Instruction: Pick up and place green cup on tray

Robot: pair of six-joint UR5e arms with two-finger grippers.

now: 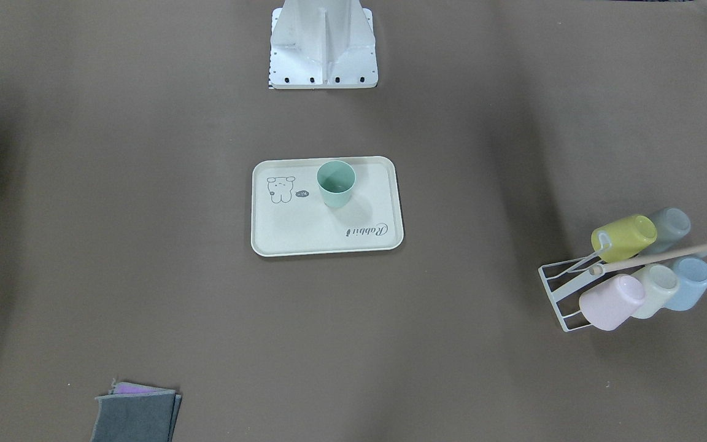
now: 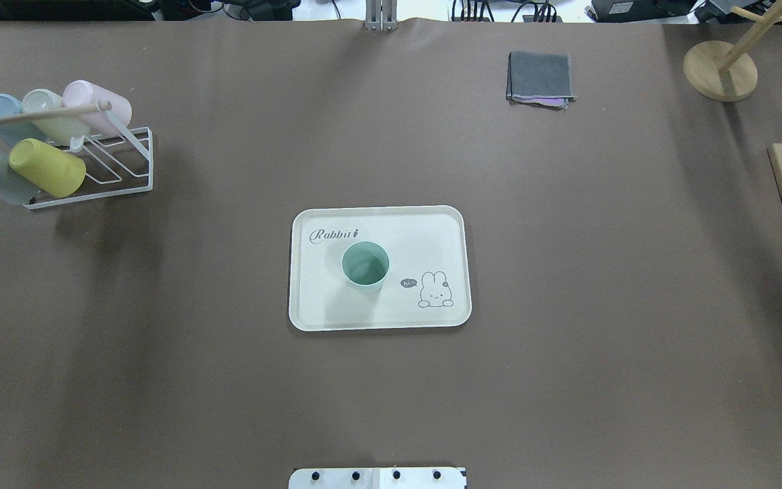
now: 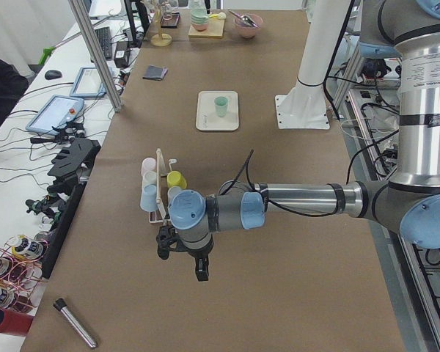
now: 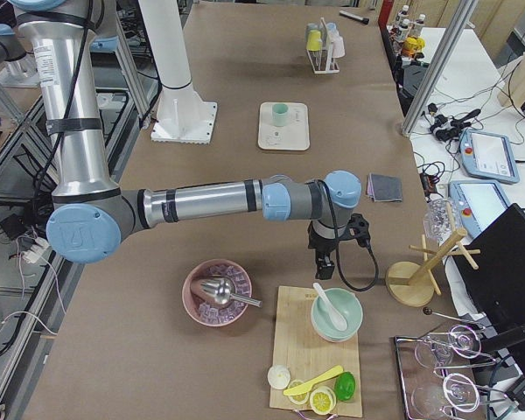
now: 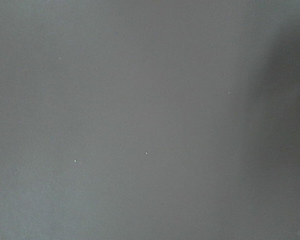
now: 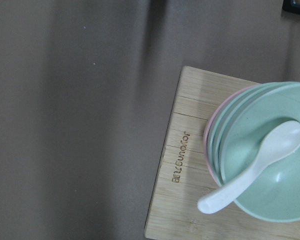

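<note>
The green cup (image 2: 365, 266) stands upright on the tray (image 2: 432, 224), well apart from the left fingers (image 3: 201, 271) and the right fingers (image 4: 321, 259); these are spread wide.

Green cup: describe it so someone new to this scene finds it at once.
In the middle of the brown table lies a cream tray with a rabbit drawing. The green cup stands upright on it, alone, mouth up. The other cups all rest tilted in the white wire rack near the table's end.
</note>
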